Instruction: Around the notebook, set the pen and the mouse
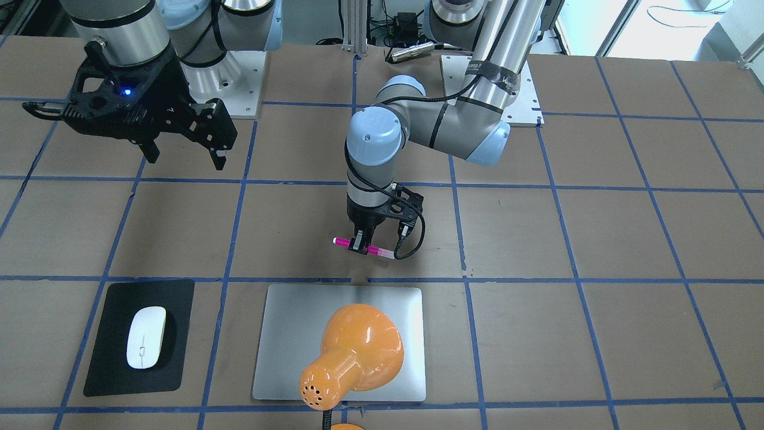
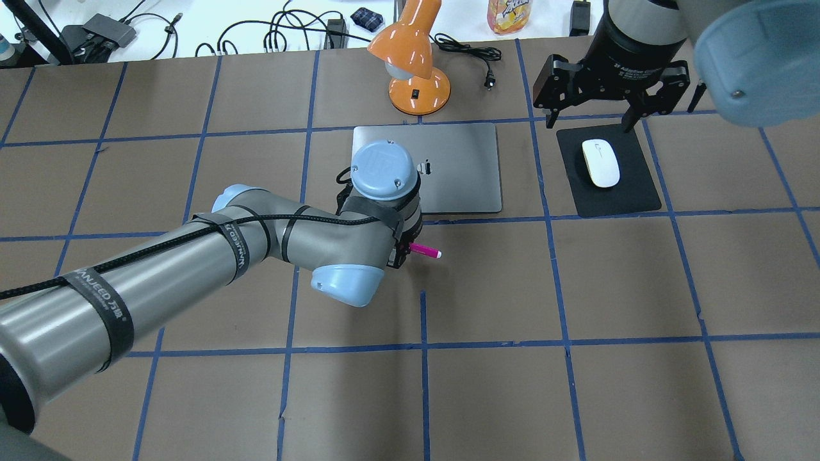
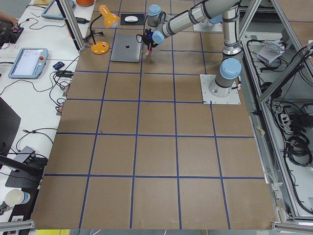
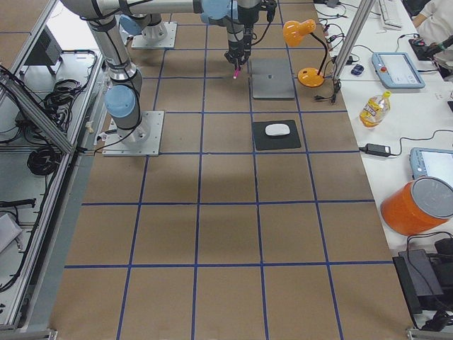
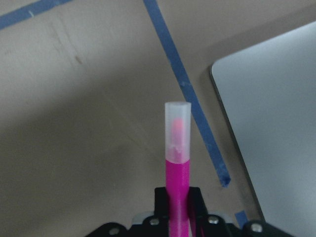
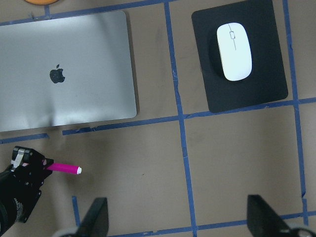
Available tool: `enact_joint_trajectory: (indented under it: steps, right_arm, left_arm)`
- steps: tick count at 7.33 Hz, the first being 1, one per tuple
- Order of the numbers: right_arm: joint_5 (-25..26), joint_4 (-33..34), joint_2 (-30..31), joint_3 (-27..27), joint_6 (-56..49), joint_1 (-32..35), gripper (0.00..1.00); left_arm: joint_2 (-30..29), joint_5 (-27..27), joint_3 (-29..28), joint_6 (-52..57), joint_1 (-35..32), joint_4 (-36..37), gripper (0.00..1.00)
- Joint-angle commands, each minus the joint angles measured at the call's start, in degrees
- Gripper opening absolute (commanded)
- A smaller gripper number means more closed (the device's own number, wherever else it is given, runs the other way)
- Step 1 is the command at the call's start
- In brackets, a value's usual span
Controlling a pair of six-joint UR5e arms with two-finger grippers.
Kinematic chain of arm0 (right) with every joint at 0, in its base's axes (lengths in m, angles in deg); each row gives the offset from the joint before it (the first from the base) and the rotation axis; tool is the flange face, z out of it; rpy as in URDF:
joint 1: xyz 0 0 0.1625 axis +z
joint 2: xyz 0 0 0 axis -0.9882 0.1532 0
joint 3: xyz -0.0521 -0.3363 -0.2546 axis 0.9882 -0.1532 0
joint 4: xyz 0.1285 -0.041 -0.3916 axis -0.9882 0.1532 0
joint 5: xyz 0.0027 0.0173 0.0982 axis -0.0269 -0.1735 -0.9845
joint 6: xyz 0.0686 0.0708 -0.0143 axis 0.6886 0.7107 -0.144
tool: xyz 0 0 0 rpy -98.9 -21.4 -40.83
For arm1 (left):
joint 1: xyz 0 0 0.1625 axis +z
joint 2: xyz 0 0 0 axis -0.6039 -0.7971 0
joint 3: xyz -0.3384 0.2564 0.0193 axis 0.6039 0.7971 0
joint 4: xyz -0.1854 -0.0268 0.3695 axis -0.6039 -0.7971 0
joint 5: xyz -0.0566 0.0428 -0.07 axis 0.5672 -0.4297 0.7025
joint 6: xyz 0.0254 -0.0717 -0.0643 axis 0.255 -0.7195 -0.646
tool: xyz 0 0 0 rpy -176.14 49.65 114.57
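Note:
My left gripper (image 1: 360, 246) is shut on the middle of the magenta pen (image 1: 381, 251), which lies level and low over the table. In the left wrist view the pen (image 5: 177, 148) points its pale end forward, beside the corner of the silver notebook (image 5: 276, 123). The notebook (image 2: 461, 166) lies flat just beyond the pen (image 2: 426, 251). The white mouse (image 2: 600, 163) rests on a black mat (image 2: 631, 192) to the notebook's right. My right gripper (image 2: 590, 121) hangs open, high above the mat, holding nothing. Its wrist view shows the mouse (image 6: 234, 51), notebook (image 6: 74, 74) and pen (image 6: 64, 168).
An orange desk lamp (image 2: 416, 57) stands behind the notebook, and its shade (image 1: 358, 346) overhangs the notebook in the front-facing view. Cables, a bottle and devices lie on the white bench beyond the table's far edge. Blue tape lines grid the brown tabletop.

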Motion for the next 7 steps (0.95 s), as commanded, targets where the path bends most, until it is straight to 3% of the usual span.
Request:
enact_joint_trajectory:
  steps: [1, 2, 3, 4, 7]
  right_arm:
    - [0.15, -1.15, 0.09, 0.03, -5.73, -0.28, 1.00]
    - [0.33, -5.42, -0.08, -1.62, -5.76, -0.46, 1.00]
    - [0.33, -7.03, -0.08, -2.60, -5.76, -0.63, 1.00]
    - [0.15, -6.96, -0.17, -3.22, -5.67, -0.81, 1.00]
    - [0.33, -7.05, -0.17, -2.70, -5.75, -0.90, 1.00]
  left_arm:
    - [-1.76, 3.27, -0.06, -3.22, -0.74, 2.75, 0.00]
    - [-2.03, 3.28, 0.02, -3.32, -1.01, 2.66, 0.00]
    - [-1.94, 3.28, 0.02, -3.06, -1.01, 2.66, 0.55]
    - [-1.68, 3.19, -0.06, -2.28, -1.01, 2.75, 1.00]
    - [1.04, 4.76, -0.59, 14.20, 3.79, 1.70, 1.00]
